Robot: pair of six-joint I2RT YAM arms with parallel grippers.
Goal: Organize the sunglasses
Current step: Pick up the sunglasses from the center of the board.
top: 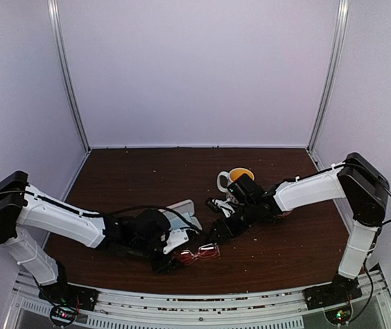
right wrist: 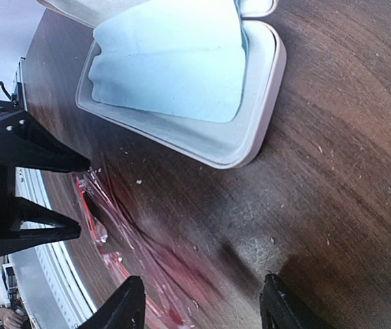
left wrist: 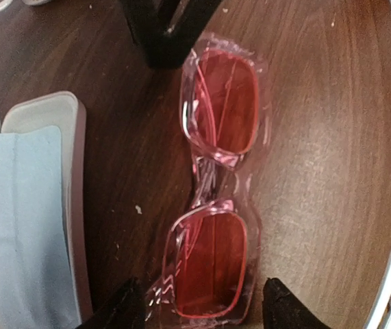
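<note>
Now, sunglasses: beside case, long axis along its edge.
Left fingers: wide, astride one lens.
Right fingers: wide, over the other end.

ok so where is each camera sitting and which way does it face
Top external: above, behind the bases, looking down on the table; left arm, right arm show.
Left wrist: looks straight down at the sunglasses; own fingertips at bottom edge.
Right wrist: low, looking across the table at the open case; own fingertips below.
Shared: both wrist views show sunglasses, case and blue cloth.
</note>
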